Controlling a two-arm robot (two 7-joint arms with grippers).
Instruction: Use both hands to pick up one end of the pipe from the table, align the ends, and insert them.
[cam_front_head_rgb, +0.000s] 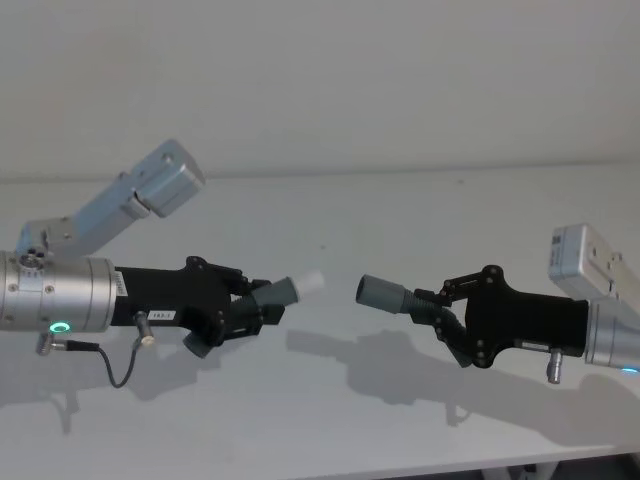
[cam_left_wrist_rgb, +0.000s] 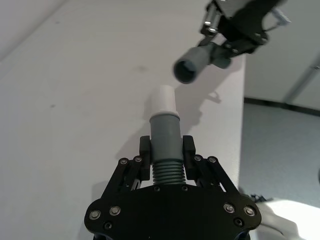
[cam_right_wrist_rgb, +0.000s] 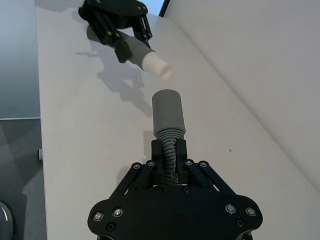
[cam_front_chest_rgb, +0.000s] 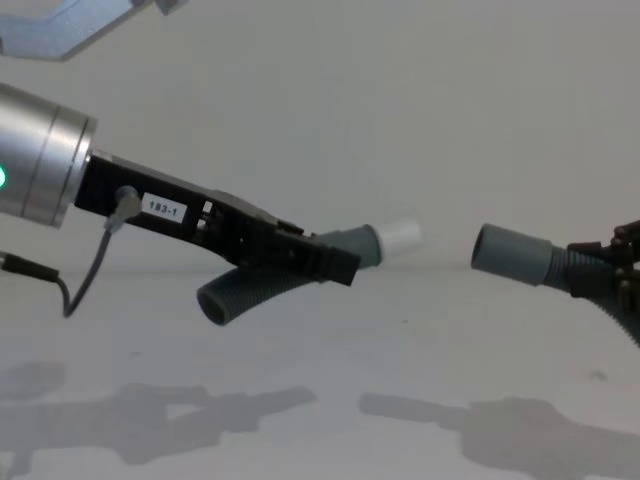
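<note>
Left gripper is clamping the spigot piece, right gripper the cuff piece, both above the surface. Ends are facing, apart; final alignment and insertion are pending.

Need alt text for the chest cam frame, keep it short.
The left hand holds a grey ribbed hose piece whose white spigot tip points at the hollow cuff of a second hose piece, held by the right hand at the right edge. A gap separates the two ends, both in the air above the white table.
</note>
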